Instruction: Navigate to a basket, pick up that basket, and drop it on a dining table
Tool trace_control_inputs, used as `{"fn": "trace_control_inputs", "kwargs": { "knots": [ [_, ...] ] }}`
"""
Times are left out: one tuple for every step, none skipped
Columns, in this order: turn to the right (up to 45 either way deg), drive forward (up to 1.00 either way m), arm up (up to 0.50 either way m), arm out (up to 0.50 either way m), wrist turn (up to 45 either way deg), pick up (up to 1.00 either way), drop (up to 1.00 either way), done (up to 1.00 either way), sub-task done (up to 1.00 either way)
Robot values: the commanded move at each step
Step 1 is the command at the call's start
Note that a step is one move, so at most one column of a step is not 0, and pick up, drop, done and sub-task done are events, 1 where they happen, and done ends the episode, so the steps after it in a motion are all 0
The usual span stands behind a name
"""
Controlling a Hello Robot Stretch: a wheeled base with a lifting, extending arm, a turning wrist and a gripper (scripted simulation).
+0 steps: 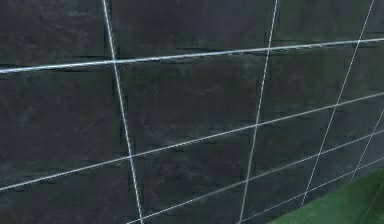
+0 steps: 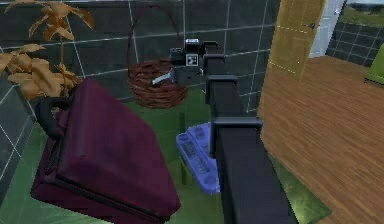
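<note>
Basket [image 2: 152, 88] dead ahead of my reach: brown wicker with a tall hooped handle, sitting on the green floor [image 2: 165, 122] hard by the tiled corner. My arm [image 2: 235, 140] runs out toward it, and my claw [image 2: 176, 62] sits up at the basket's right-hand rim as the arm side view shows it. So I reckon the driving is done and the pick-up is the step in hand.

Does the claw have anything? I can't tell. The basket stands on the floor right behind the fingers, so a hold and a near miss would look alike, and the set of the fingers can't be read either. Whether I'm over the rim, beside it or touching it is also unclear.

Next, as I judge it: get a sure hold at the rim or handle, then lift straight up, keeping off the maroon suitcase [image 2: 95, 150] and the blue crate-like thing [image 2: 195, 152] lying just beside my arm. Dried orange leaves [image 2: 40, 65] poke in at the left, cut off by the edge.

Ahead of me is dark tiled wall [image 1: 180, 100], close. Where the dining table stands I cannot say from here.
</note>
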Motion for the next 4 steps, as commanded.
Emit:
{"fn": "trace_control_inputs", "kwargs": {
  "knots": [
    [0.0, 0.0, -0.04, 0.0, 0.0, 0.0, 0.0, 0.0, 0.0],
    [0.0, 0.0, -0.32, 0.0, 0.0, 0.0, 0.0, 0.0, 0.0],
    [0.0, 0.0, 0.0, 0.0, 0.0, 0.0, 1.0, 0.0, 0.0],
    [0.0, 0.0, 0.04, 0.0, 0.0, 0.0, 0.0, 0.0, 0.0]
  ]
}}
